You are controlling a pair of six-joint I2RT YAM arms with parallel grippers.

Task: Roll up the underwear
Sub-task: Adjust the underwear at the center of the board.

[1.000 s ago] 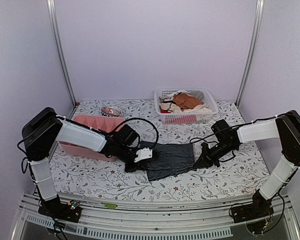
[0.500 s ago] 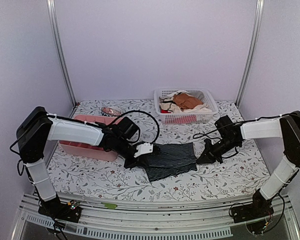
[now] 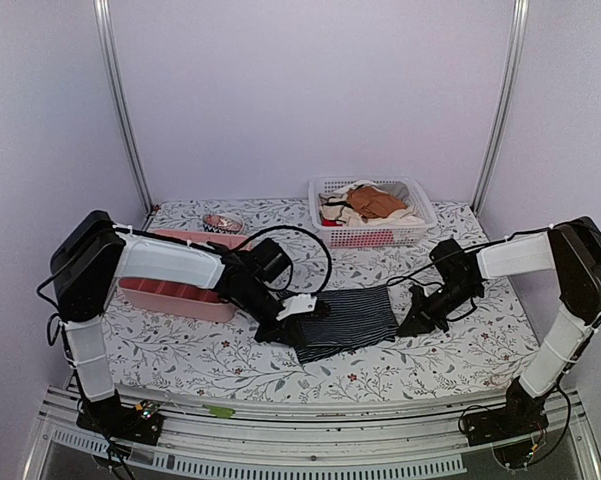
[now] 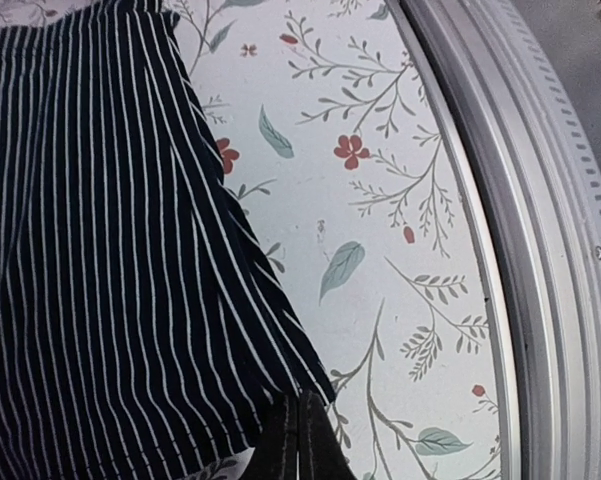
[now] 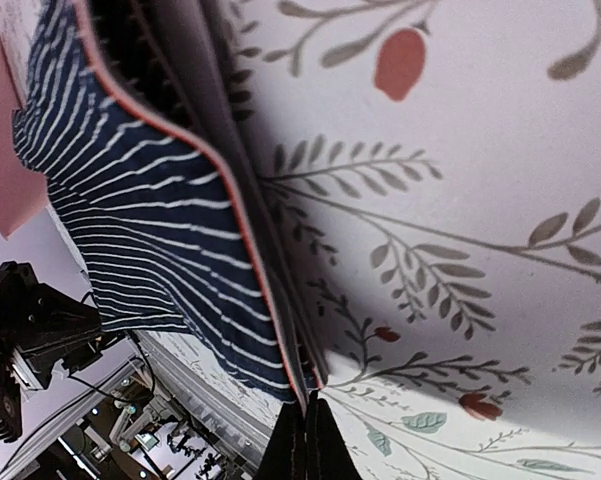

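The underwear, dark navy with thin white stripes, lies mostly flat on the floral table between the two arms. My left gripper is at its left end, shut on a hem corner of the striped fabric; the fingertips pinch that corner just above the table. My right gripper is at the right end, and its fingertips are shut on the red-trimmed waistband edge of the underwear, which is lifted a little there.
A pink tray sits behind my left arm, with a small patterned roll beyond it. A white basket of orange-brown and cream garments stands at the back. The metal front rail runs close to the left gripper.
My left gripper has closed on the left edge and moved right and slightly nearer, dragging that edge inward. The spread cloth is about as wide as before. The right gripper barely shifted.
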